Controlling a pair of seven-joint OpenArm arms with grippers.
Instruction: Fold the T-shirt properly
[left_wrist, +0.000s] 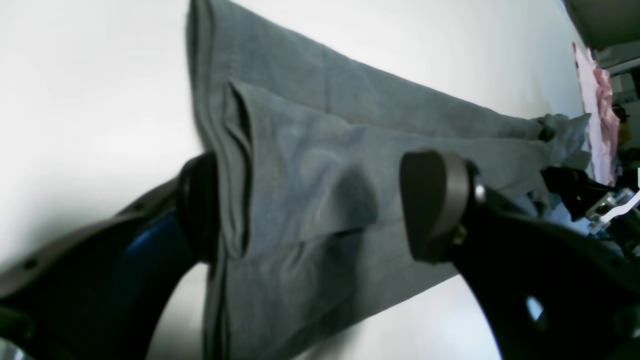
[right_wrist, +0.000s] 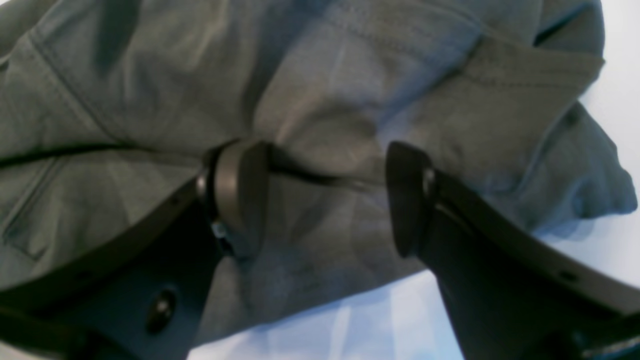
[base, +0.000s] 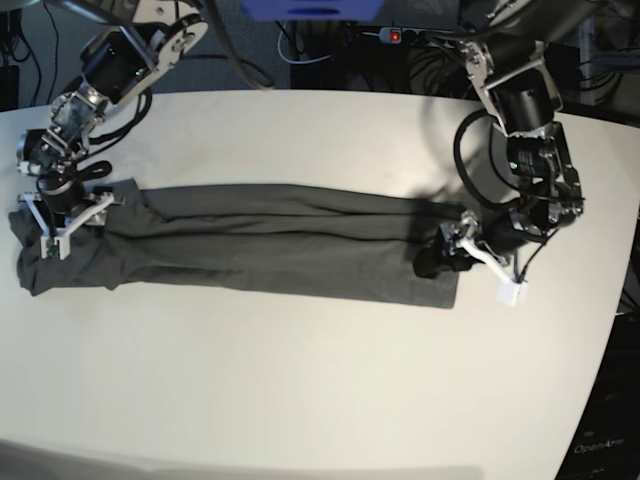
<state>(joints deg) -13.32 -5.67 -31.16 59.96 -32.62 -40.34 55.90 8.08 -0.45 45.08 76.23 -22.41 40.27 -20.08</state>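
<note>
Base view: white tabletop (base: 300, 380) beneath dark T-shirt (base: 300, 265).

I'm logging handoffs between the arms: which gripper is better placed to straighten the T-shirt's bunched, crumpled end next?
Right, I'd judge. The right gripper is open directly over the T-shirt's rumpled end, while the left gripper stands open at the opposite, flatter end.
</note>
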